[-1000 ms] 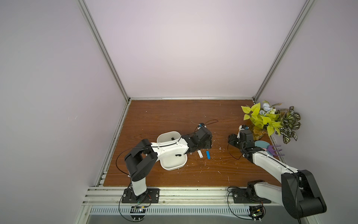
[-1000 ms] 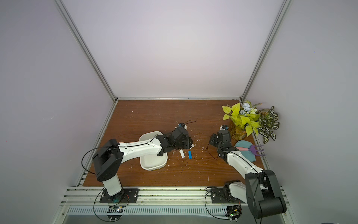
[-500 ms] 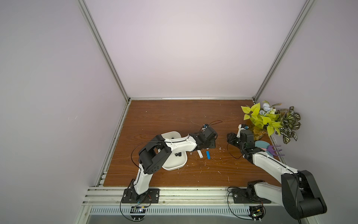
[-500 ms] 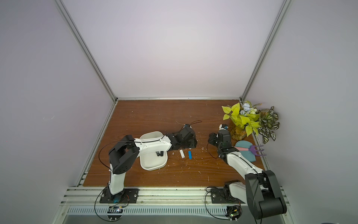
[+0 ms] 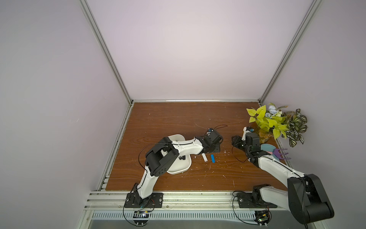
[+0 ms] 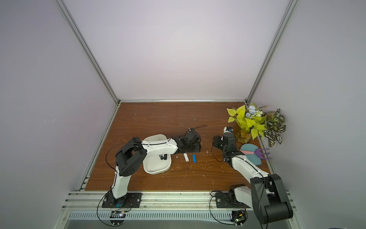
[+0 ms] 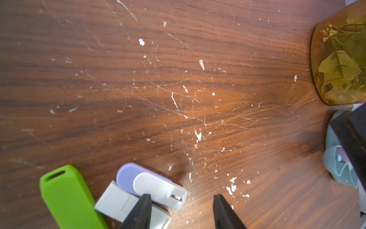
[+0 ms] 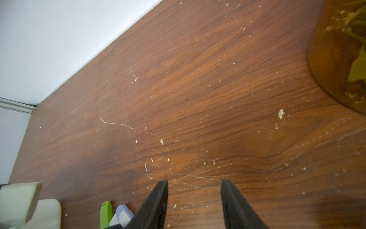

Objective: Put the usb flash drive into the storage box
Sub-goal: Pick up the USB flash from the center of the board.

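The white storage box [image 5: 179,170] lies at the front left, partly under my left arm, with a small dark stick [image 5: 181,158] inside. A white flash drive [image 5: 205,158] and a blue one [image 5: 213,158] lie on the wood to its right. My left gripper [image 7: 181,198] hovers open low over the table. Beside one of its fingers lie a white-and-lilac swivel drive [image 7: 154,186], a grey-white drive [image 7: 116,201] and a green drive [image 7: 67,198]. In both top views it [image 5: 216,145] hides those three. My right gripper [image 8: 194,184] is open over bare wood.
An amber glass vase [image 5: 264,136] with yellow-green leaves stands at the far right. In front of it is a teal plate [image 5: 269,147] with a purple fork [image 5: 280,153]. White crumbs are scattered over the wood. Walls enclose the table on three sides.
My left gripper has shifted a little to the right, away from the box, and the left elbow has swung right and a little toward the back. The right arm has stayed in place.
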You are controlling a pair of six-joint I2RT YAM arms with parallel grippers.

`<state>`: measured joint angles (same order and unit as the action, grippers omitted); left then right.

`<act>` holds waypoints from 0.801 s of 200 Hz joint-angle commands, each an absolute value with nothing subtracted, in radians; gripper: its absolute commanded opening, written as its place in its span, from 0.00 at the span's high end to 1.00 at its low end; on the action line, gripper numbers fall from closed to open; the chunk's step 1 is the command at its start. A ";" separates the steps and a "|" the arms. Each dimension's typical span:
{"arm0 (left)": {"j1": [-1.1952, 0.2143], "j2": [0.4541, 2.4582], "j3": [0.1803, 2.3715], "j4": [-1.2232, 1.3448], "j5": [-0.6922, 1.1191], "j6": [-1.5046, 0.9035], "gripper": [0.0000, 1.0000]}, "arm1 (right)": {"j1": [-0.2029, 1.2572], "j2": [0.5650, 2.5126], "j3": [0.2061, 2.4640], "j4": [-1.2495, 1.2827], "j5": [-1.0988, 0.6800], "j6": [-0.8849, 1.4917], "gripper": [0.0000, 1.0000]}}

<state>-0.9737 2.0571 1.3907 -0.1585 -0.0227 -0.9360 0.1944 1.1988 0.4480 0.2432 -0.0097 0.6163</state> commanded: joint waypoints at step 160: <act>-0.980 2.277 1.711 -0.551 -0.205 -0.770 0.61 | 0.197 1.212 0.450 0.279 -0.043 0.618 0.51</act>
